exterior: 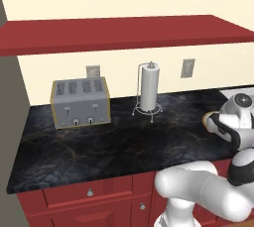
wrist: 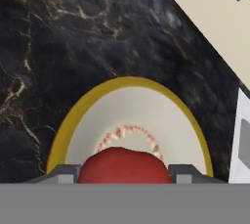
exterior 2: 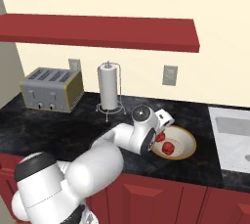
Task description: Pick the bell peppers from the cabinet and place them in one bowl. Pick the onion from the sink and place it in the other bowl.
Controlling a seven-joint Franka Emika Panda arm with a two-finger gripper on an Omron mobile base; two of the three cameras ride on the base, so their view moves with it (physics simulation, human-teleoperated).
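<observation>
My gripper [wrist: 124, 173] is shut on a dark red bell pepper [wrist: 122, 165], which sits between its two fingertips [wrist: 63, 174]. It hangs just over the pale tan bowl [wrist: 88, 115] on the black counter. From the right base view, the held bell pepper [exterior 2: 159, 137] is at the bowl's near-left side, and a second bell pepper [exterior 2: 168, 148] lies inside the bowl [exterior 2: 188, 142]. The long red cabinet [exterior 2: 97, 30] runs along the wall above. The pale sink [exterior 2: 234, 132] is to the right of the bowl. The onion and the other bowl are out of view.
A grey toaster [exterior 2: 51, 89] stands at the back left of the black counter [exterior 2: 73, 130], and a paper towel holder [exterior 2: 108, 87] stands beside it. Red base cabinets [exterior: 89, 196] run below the counter's front edge. A wall outlet [exterior 2: 169, 75] is above the bowl.
</observation>
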